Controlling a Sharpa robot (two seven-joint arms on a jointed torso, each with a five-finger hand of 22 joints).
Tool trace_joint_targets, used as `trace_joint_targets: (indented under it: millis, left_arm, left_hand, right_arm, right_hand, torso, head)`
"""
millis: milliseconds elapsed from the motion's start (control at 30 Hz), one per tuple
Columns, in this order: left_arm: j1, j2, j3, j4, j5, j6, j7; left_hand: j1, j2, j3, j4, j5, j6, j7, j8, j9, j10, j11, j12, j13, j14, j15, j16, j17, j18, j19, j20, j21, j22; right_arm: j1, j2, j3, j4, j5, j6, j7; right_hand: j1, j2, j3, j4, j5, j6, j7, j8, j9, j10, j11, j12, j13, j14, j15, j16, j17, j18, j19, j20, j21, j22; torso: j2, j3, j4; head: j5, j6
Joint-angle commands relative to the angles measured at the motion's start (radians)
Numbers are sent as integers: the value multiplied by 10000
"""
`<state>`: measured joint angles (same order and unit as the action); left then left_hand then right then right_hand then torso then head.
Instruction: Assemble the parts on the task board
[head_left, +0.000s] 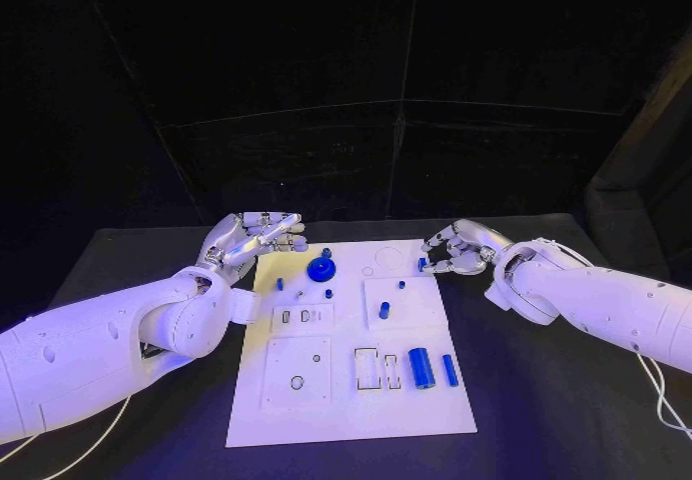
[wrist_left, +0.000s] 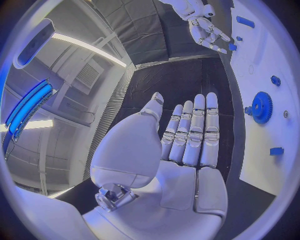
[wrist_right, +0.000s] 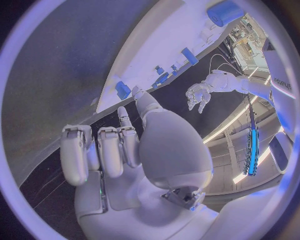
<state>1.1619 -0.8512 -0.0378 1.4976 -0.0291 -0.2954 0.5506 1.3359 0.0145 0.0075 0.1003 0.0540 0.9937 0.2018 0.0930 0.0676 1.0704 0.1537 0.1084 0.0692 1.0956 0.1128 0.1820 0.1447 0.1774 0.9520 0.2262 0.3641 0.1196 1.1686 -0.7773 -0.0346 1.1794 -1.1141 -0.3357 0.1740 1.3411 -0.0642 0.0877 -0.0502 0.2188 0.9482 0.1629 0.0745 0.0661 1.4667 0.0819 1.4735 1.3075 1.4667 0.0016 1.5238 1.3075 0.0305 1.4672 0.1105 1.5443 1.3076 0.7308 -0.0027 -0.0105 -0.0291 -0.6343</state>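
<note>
Both hands were seen at the far end of the task board, one at each far corner. The left hand was held beside the board's far left corner with its fingers straight and side by side, nothing in them, as the left wrist view made plain. The right hand was placed at the far right edge, fingers curled, its fingertips close to a small blue part at that edge; whether that part was pinched or merely approached could not be told.

On the board, a blue gear was found seated near the far end, with a few small blue pegs standing round it. A short blue piece lay in the middle right panel. Nearer the robot, a thick blue cylinder and a thin blue bar lay loose beside empty slots.

The assembly was judged partly done: the gear appeared mounted, while the cylinder, bar and several recesses remained to be dealt with.
</note>
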Motion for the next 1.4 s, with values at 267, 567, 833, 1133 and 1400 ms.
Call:
trace_joint_targets:
  millis: [267,567,833,1133,1400]
  left_arm:
    - [13,36,8,-22,-63,112,90]
    - [12,41,8,-28,-63,126,57]
    - [12,39,8,-31,-63,135,32]
    - [12,22,8,-28,-63,144,-1]
    - [12,7,8,-9,-63,132,-11]
  left_hand:
    - [-54,49,-31,-51,-31,-8,75,-65,-13,-27,50,-50,-14,49,22,-59,11,48,-21,-41,-41,-13]
    - [-61,53,-36,-51,-31,-16,80,-76,-15,-42,56,-65,-19,48,26,-64,12,47,-22,-39,-44,-16]
    - [-62,54,-37,-51,-31,-19,83,-79,-16,-48,58,-69,-20,49,26,-65,13,47,-23,-39,-45,-17]
    - [-62,55,-37,-52,-31,-21,84,-81,-16,-50,59,-72,-21,49,27,-66,13,47,-22,-39,-45,-18]
    - [-64,61,-40,-55,-31,-33,90,-94,-18,-68,65,-89,-26,51,30,-70,16,47,-21,-37,-47,-21]
  right_arm:
    - [7,168,10,-199,-63,206,-95]
    - [-29,266,10,-320,-127,451,-161]
    - [-90,328,10,-384,-124,499,-177]
    - [-107,402,11,-498,-94,596,-237]
    - [-114,472,11,-568,-92,623,-259]
  right_hand:
    - [126,132,79,-105,39,-13,-3,-32,5,423,-71,-1,1816,773,-38,-10,1398,-135,633,-44,-13,1897]
    - [187,241,192,-223,-117,156,-11,26,23,445,-83,29,1844,775,-49,-11,1406,-138,640,-53,-9,1911]
    - [194,286,241,-266,-158,220,-13,42,26,457,-84,45,1858,779,-53,-4,1425,-139,645,-57,-6,1920]
    - [145,406,357,-319,-209,424,-44,101,35,472,-109,65,1876,782,-66,-3,1434,-141,650,-65,-2,1929]
    - [87,500,486,-383,-268,672,-99,165,41,498,-154,102,1910,780,-104,-9,1428,-142,653,-94,-1,1935]
  torso:
    - [-6,-6,4]
    - [-8,-1,5]
    - [-12,-6,16]
    - [-17,1,-1]
    - [-16,5,7]
  head:
    - [-6,-30]
    - [11,-76]
    - [4,-94]
    - [41,-135]
    - [31,-162]
